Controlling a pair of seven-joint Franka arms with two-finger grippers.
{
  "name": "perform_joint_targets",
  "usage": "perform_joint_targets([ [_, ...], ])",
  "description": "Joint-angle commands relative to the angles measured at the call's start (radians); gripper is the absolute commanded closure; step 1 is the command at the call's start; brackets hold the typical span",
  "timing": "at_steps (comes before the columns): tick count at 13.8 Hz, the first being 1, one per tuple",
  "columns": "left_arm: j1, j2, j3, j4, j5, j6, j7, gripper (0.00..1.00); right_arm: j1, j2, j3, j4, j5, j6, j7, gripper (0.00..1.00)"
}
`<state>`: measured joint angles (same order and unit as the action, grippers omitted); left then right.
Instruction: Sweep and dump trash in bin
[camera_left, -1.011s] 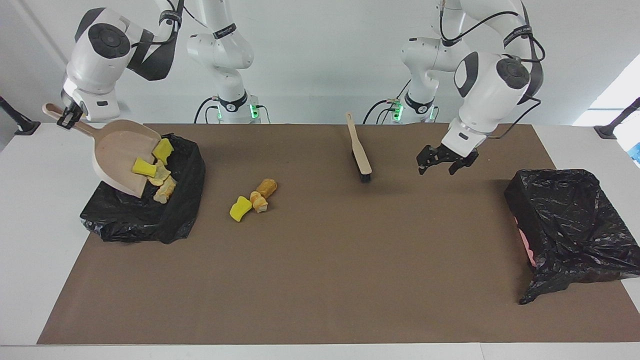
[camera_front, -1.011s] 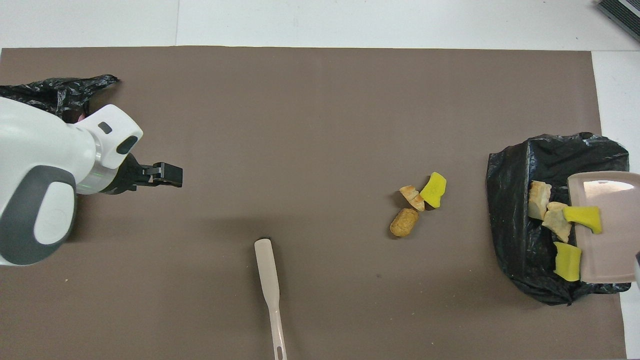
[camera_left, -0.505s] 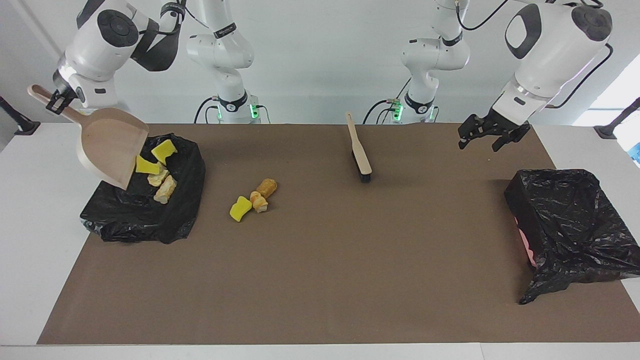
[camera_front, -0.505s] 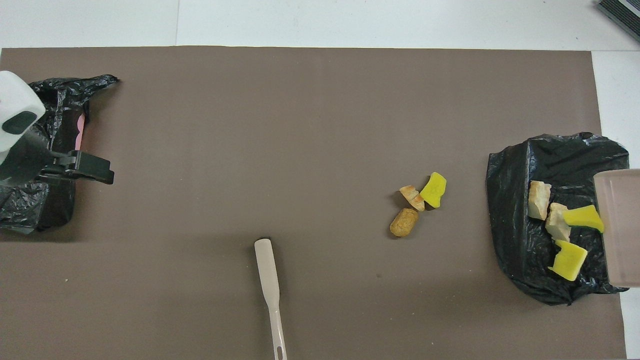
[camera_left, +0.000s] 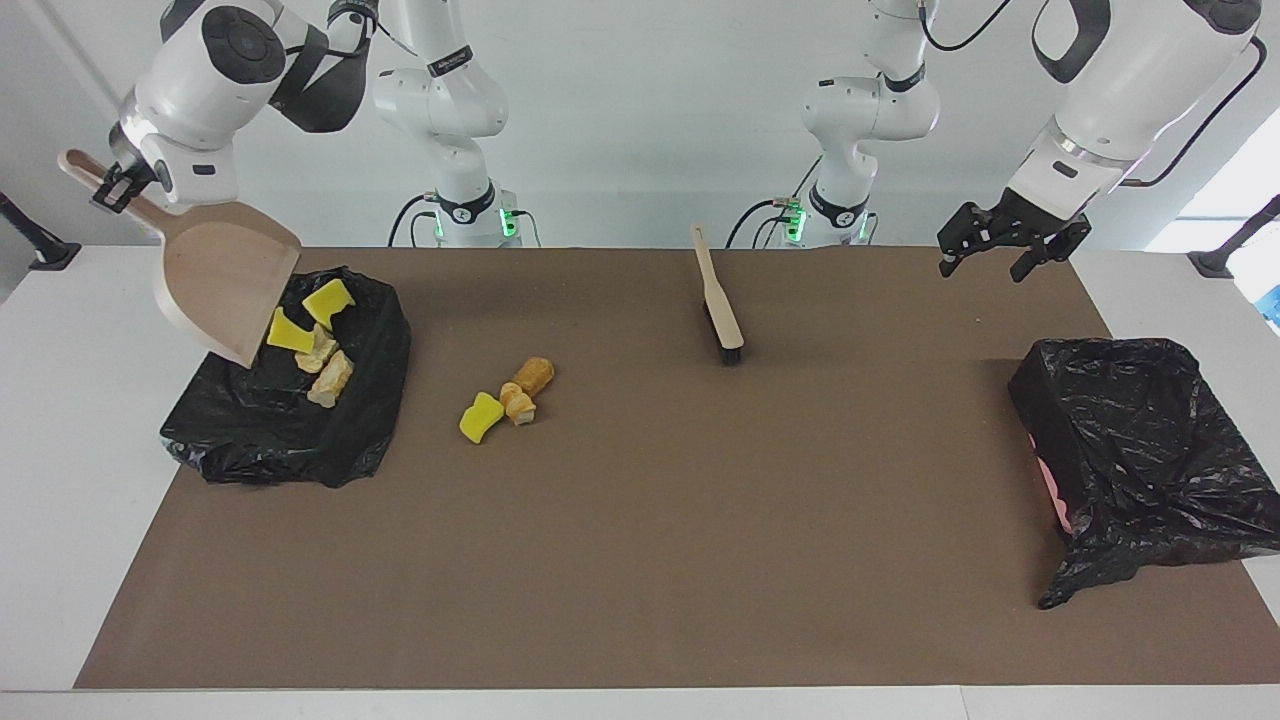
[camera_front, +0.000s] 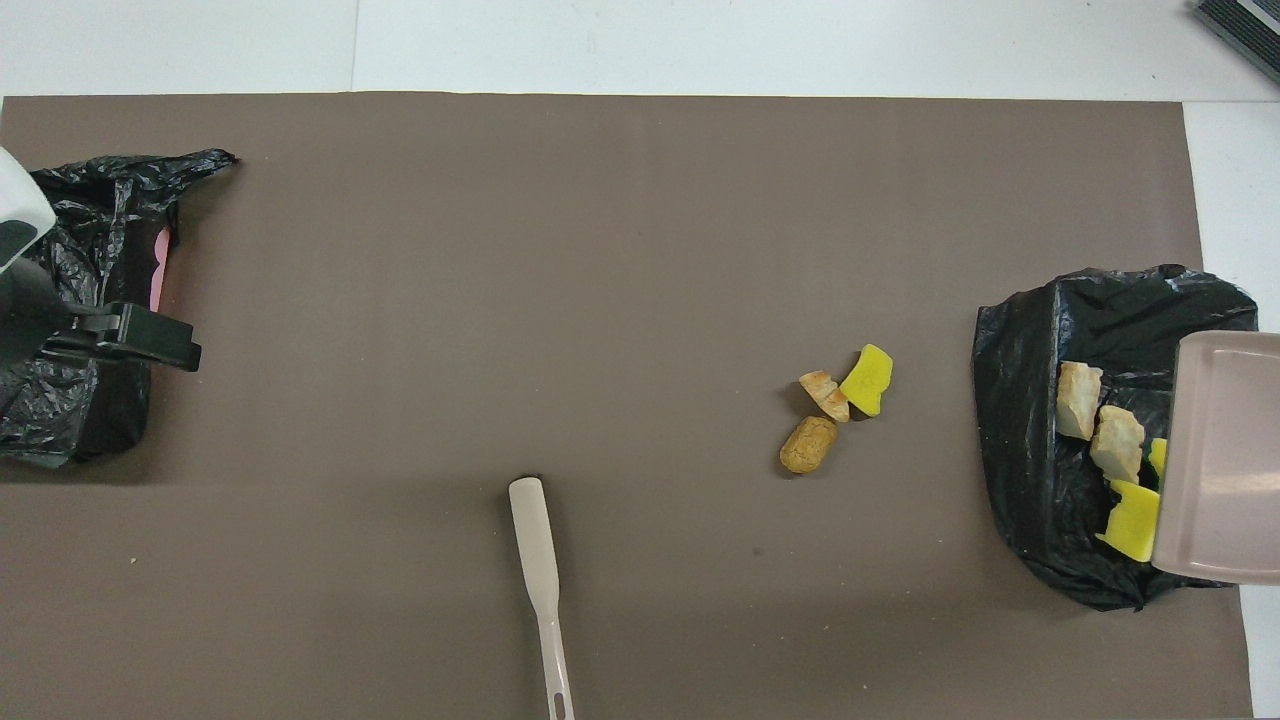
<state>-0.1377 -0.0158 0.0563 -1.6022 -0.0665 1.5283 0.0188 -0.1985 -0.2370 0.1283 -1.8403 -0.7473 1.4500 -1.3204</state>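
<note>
- My right gripper (camera_left: 110, 186) is clamped on the dustpan (camera_left: 222, 290) handle, tilted over the black bin (camera_left: 290, 425) at its end.
- 4 trash pieces (camera_left: 312, 345) lie in that bin.
- 3 more pieces (camera_left: 507, 400) sit on the mat (camera_left: 640, 560) near the bin.
- The brush (camera_left: 718, 305) lies nearer the robots.
- My left gripper (camera_left: 1008, 243) hangs open, empty, over the mat's corner, by the second bin (camera_left: 1140, 450).

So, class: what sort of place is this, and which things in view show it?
Probably a robotics lab: two arms fixed at a white table with a brown mat, the right gripper tipping a dustpan over a bag-lined bin, bare white walls.
</note>
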Motion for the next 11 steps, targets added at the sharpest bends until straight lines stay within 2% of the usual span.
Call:
perform_joint_targets([
  [1, 0.012, -0.003, -0.009, 0.004, 0.017, -0.008, 0.010, 0.00, -0.001, -0.005, 0.060, 0.029, 0.113, -0.075, 0.191, 1.00],
  [4, 0.012, -0.003, -0.009, 0.002, 0.017, -0.008, 0.009, 0.00, -0.001, -0.021, 0.096, 0.022, 0.343, -0.077, 0.485, 1.00],
  [7, 0.012, -0.003, -0.009, 0.004, 0.017, -0.008, 0.010, 0.00, 0.001, -0.007, 0.200, 0.021, 0.512, -0.054, 0.831, 1.00],
  [9, 0.012, -0.003, -0.009, 0.004, 0.016, -0.008, 0.010, 0.00, 0.001, 0.024, 0.284, 0.026, 0.609, 0.004, 1.118, 1.00],
  [11, 0.012, -0.003, -0.009, 0.004, 0.017, -0.008, 0.010, 0.00, 0.001, 0.100, 0.370, 0.038, 0.667, 0.081, 1.341, 1.00],
])
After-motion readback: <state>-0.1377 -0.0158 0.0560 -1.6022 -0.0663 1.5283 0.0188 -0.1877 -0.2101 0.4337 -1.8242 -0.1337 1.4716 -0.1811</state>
